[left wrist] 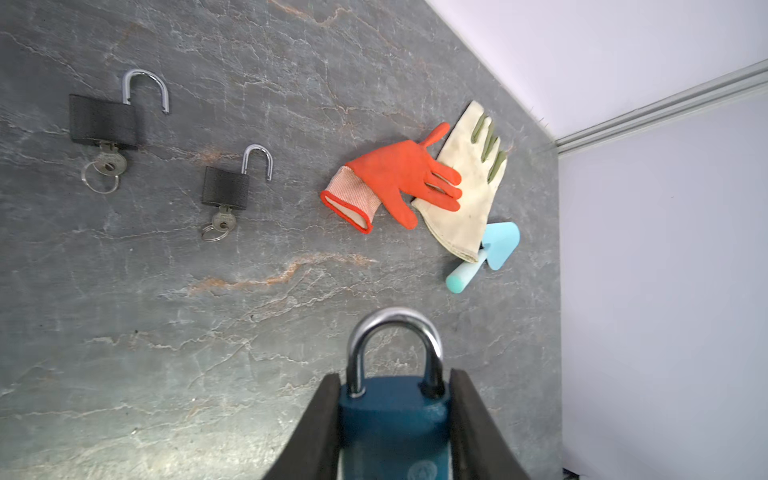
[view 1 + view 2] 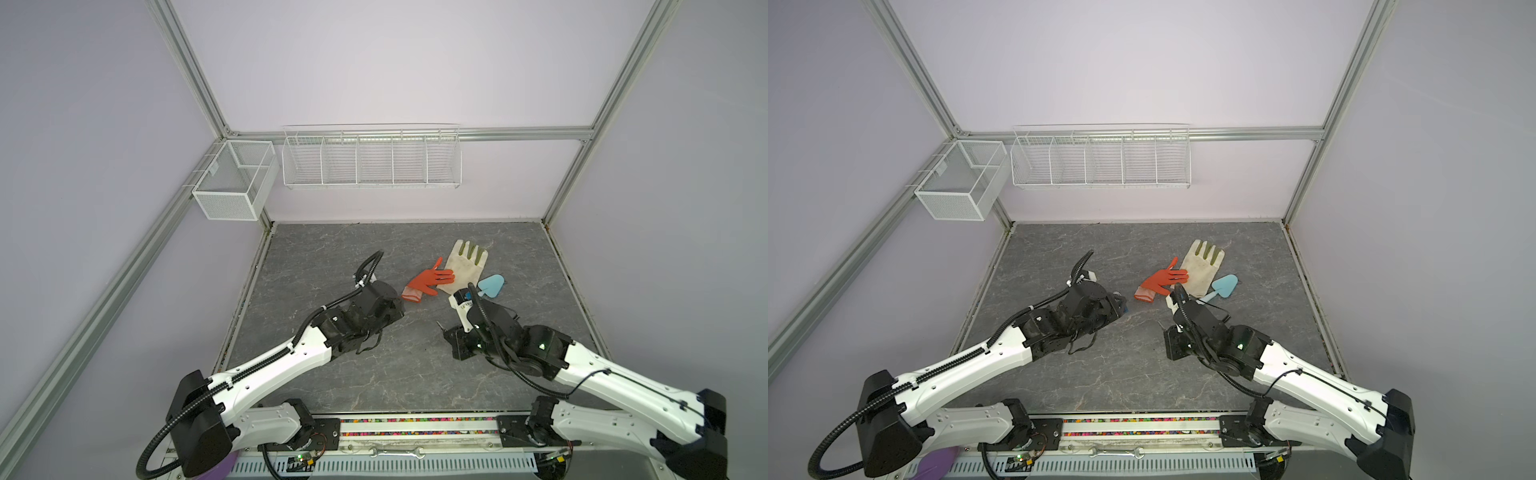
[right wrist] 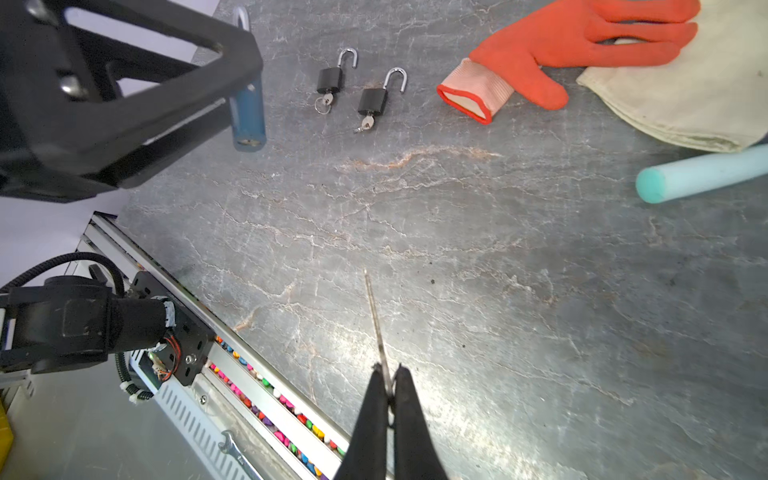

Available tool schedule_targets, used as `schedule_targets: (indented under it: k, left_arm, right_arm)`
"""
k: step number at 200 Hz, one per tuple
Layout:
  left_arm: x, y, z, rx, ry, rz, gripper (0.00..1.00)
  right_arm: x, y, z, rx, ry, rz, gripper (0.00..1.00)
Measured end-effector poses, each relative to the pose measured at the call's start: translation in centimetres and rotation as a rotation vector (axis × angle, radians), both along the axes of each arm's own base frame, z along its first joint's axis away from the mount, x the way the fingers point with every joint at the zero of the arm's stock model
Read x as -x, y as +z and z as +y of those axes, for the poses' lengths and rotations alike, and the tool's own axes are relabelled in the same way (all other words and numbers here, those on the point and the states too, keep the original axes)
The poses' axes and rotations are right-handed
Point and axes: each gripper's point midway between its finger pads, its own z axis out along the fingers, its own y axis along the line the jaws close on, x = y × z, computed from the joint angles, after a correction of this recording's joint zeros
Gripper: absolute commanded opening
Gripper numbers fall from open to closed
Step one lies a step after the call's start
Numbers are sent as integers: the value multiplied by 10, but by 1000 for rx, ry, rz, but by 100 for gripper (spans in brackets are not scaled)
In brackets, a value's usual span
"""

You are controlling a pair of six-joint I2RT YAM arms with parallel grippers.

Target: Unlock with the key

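Observation:
A blue padlock [image 1: 395, 415] with its steel shackle [image 1: 395, 345] closed is clamped between the fingers of my left gripper [image 1: 395, 382], which holds it above the table. In the right wrist view the same padlock [image 3: 248, 112] hangs with its keyhole end towards the camera. My right gripper [image 3: 388, 370] is shut on a thin key [image 3: 376, 320], seen edge-on and pointing forward. The key is well apart from the padlock. In both top views the grippers [image 2: 395, 309] [image 2: 446, 332] face each other over the middle of the table, and the padlock is mostly hidden.
Two black padlocks [image 1: 104, 120] [image 1: 225, 188] lie open with keys in them. An orange glove [image 2: 430, 280], a cream glove [image 2: 465, 266] and a blue trowel [image 2: 490, 286] lie at the back right. Wire baskets [image 2: 372, 160] [image 2: 235, 180] hang on the walls. A wrench [image 2: 397, 452] lies on the front rail.

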Motion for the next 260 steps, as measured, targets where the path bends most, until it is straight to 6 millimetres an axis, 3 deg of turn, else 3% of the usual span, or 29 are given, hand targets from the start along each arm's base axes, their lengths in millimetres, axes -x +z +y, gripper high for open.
schedule_targets:
  k: [39, 82, 161, 214, 260]
  left_arm:
    - [2, 13, 10, 73, 56, -23, 0]
    - [3, 15, 22, 106, 115, -28, 0]
    - [1, 17, 35, 125, 183, -45, 0]
    - [1, 16, 37, 124, 190, -45, 0]
    - [0, 16, 37, 124, 194, -48, 0]
  right_arm:
    - [-9, 12, 32, -74, 9, -32, 7]
    - [-18, 9, 57, -126, 4, -24, 6]
    - [-13, 14, 104, -215, 68, 12, 7]
    - [-15, 4, 112, -212, 58, 42, 7]
    - [-19, 19, 116, -232, 46, 29, 7]
